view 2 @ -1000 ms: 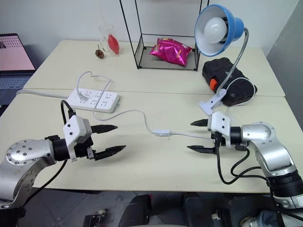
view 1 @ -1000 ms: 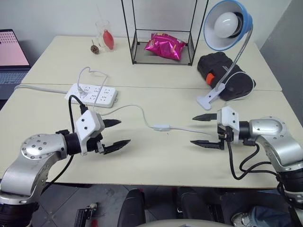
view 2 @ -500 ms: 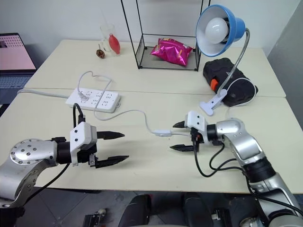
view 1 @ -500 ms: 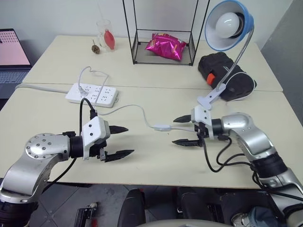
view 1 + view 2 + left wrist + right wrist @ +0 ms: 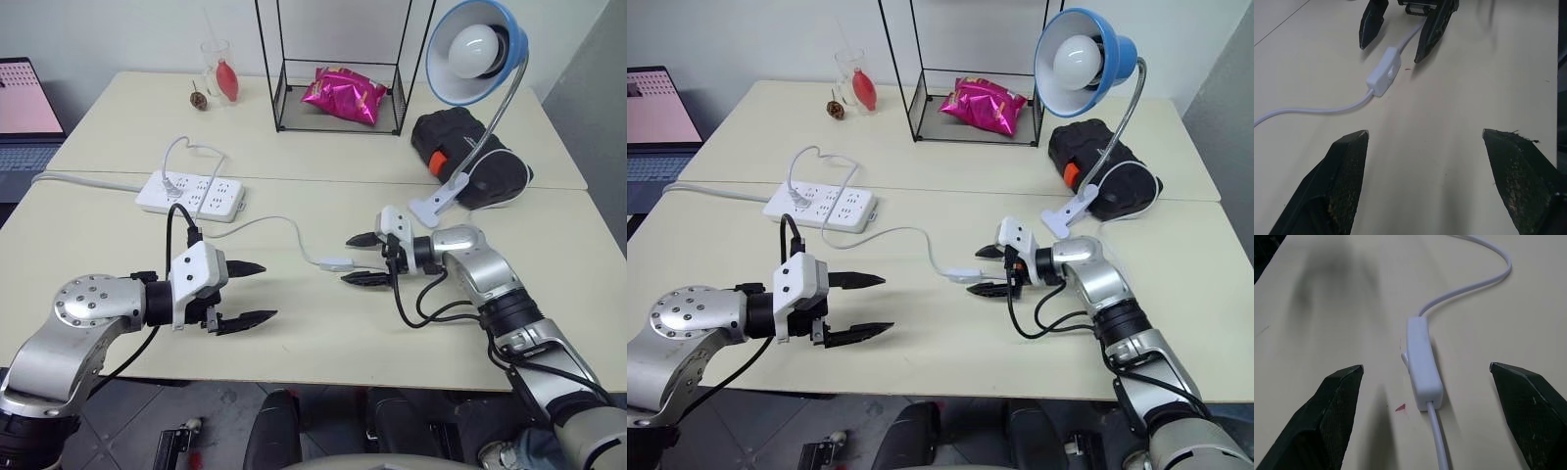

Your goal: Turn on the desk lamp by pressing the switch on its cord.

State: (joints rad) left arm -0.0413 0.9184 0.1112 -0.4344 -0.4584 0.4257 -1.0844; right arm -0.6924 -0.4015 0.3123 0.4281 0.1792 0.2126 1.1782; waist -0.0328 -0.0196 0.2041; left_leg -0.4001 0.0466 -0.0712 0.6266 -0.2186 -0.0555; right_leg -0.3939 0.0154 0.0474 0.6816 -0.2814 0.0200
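The blue desk lamp (image 5: 477, 51) stands at the back right on its silver gooseneck and white clip base (image 5: 428, 209); its bulb looks unlit. Its thin white cord (image 5: 265, 223) runs across the near table to the small white switch (image 5: 336, 263). My right gripper (image 5: 357, 258) is open and points left, its fingertips just right of the switch, one on each side of the cord; in the right wrist view the switch (image 5: 1422, 363) lies between the open fingers, untouched. My left gripper (image 5: 257, 292) is open and empty, some way left of the switch (image 5: 1384, 78).
A white power strip (image 5: 190, 194) with the plugged cord lies at the left. A black bag (image 5: 468, 168) sits behind the lamp clip. A wire frame (image 5: 338, 69) holds a pink snack bag (image 5: 343, 95); a glass (image 5: 215, 67) and a laptop (image 5: 24, 108) stand further back.
My right arm has reached left and forward across the table, bringing its open fingers up to the switch. The left gripper moved a little right early, then held still.
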